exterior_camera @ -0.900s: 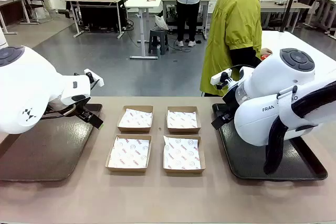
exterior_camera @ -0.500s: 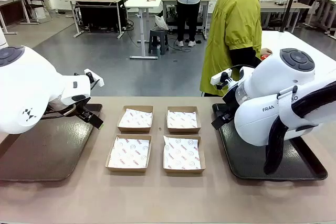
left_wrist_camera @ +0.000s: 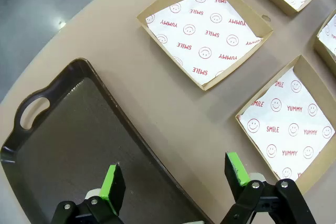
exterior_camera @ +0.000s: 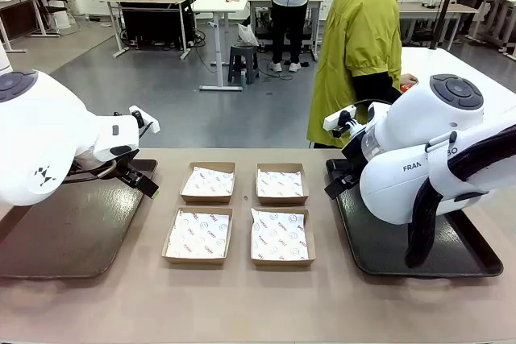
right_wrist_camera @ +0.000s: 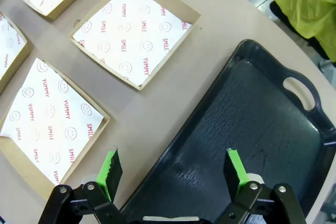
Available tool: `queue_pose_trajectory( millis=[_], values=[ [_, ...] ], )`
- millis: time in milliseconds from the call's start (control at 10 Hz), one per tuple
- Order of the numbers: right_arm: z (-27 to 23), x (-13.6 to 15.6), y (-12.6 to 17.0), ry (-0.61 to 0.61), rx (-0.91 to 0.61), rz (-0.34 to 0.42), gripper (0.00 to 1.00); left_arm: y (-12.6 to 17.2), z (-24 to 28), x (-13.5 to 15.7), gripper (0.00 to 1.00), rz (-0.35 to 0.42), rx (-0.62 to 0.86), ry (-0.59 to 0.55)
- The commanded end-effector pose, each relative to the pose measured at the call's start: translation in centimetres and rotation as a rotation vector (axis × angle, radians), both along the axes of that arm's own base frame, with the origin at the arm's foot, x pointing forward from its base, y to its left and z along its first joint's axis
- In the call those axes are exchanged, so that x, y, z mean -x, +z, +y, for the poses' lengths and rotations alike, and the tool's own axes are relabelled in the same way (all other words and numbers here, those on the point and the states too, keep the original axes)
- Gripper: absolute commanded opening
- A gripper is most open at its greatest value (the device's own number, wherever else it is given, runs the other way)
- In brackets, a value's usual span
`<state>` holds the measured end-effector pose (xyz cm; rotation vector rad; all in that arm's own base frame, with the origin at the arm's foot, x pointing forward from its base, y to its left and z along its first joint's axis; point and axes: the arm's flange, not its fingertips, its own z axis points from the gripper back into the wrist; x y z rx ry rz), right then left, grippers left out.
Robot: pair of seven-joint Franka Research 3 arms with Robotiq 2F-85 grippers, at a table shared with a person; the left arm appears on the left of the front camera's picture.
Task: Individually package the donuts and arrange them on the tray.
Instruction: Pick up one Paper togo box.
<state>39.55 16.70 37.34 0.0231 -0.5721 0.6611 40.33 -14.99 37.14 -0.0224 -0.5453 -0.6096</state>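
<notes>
Right now my landmark is a two-by-two block of open cardboard boxes in the middle of the counter (exterior_camera: 242,304): the far-left box (exterior_camera: 208,199), the far-right box (exterior_camera: 281,200), the near-left box (exterior_camera: 197,261) and the near-right box (exterior_camera: 281,263). Each is lined with white paper printed in red with smiley faces and the words SMILE and YUMMY.

To the left of the block lies the left tray (exterior_camera: 64,231), dark brown and bare, with a cut-out handle. My left end effector (left_wrist_camera: 174,174) hangs released above the tray edge nearest the block, with one green pad over the tray and the other over the counter strip just beside a box. It grasps nothing.

To the right of the block lies the right tray (exterior_camera: 387,247), black with a cut-out handle. My right end effector (right_wrist_camera: 172,171) hangs released above the tray edge nearest the block, its green pads wide apart with nothing between them.

Beyond the block, across the counter and toward the right, stands a person (exterior_camera: 363,38) in a yellow-green jacket, turned sideways.

Where the donuts are, I cannot tell.
</notes>
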Motion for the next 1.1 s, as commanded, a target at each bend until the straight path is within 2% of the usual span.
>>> queue_pose_trajectory(
  millis=[0, 200, 500, 700, 1000],
  values=[
    [0.0, 0.0, 0.0, 0.000, 0.000, 0.000, 1.00, 0.0, 0.0, 0.0, 1.00, 0.000, 0.000, 0.000],
    [0.0, 0.0, 0.0, 0.000, 0.000, 0.000, 1.00, 0.0, 0.0, 0.0, 1.00, 0.000, 0.000, 0.000],
    [-1.3, 8.2, 2.6, 0.024, -0.001, 0.040, 1.00, 3.2, 2.7, 8.5, 1.00, 0.017, -0.002, -0.061],
    [-2.8, 14.7, 4.8, 0.029, 0.077, 0.071, 1.00, 5.7, 5.5, 13.9, 1.00, 0.041, -0.046, -0.102],
    [-4.8, 20.6, 4.6, 0.014, 0.157, 0.151, 1.00, 6.3, 8.1, 19.0, 1.00, 0.098, -0.056, -0.152]
  ],
)
